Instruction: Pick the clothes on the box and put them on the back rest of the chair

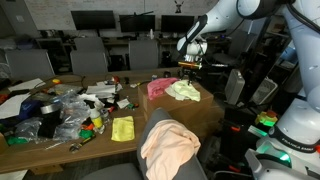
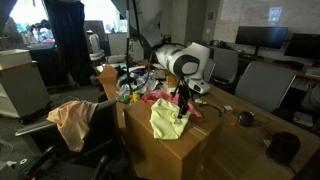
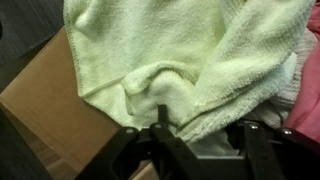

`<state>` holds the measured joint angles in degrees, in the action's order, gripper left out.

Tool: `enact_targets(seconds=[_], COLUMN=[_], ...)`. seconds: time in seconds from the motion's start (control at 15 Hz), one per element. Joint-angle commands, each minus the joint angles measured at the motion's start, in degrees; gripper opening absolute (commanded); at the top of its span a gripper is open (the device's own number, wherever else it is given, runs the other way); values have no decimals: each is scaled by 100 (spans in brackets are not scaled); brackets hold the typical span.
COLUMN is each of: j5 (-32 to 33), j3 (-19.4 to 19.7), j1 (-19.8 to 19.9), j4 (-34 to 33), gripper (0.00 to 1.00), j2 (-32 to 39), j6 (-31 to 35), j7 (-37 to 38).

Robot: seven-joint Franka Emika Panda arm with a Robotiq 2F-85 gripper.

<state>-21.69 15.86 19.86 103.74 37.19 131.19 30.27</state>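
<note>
Item: gripper [image 3: 160,118], fingers still open but closing on a rucked fold of the towel [image 3: 150,50], as far as the wrist view shows; you cannot see how much cloth sits between them. Item: towel, pale yellow-green, directly under the gripper and spreading ahead of it, one end hanging down the front of the box [image 2: 168,120]. Risk: a shallow pinch on loose pile may slip as you lift, and the hanging end adds drag against the cardboard edge. Item: pink cloth [image 3: 310,80], touching the towel just to one side of the gripper, partly under it. Risk: it may ride up with the towel and drop off midway, or get pulled over the box edge. Item: box [image 3: 50,105], bare cardboard beside and beneath the gripper. Risk: a low lift could snag cloth on its corner. Item: chair [image 2: 103,128], well apart from the gripper, its back rest already carrying a peach cloth [image 2: 72,122]. Risk: a second garment laid on top may slide off, or knock the first loose, so carry the towel high and centre it over the top edge.
</note>
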Motion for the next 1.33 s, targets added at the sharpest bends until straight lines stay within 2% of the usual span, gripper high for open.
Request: enact_targets(seconds=[0.0,0.13,0.27,0.53,0.87,1.27], j5=[1,7,6,-4,218,1423], j3=[42,41,42,57,183,474], j1=[-42,-50,-50,-53,-195,-714], j4=[-167,-123,-72,129,688,1738], gripper=[27,11,0,1,1,1], j2=[132,94,35,-195,-1034,-2743], j6=[34,26,26,67,277,692], j7=[86,65,39,-21,-166,-17])
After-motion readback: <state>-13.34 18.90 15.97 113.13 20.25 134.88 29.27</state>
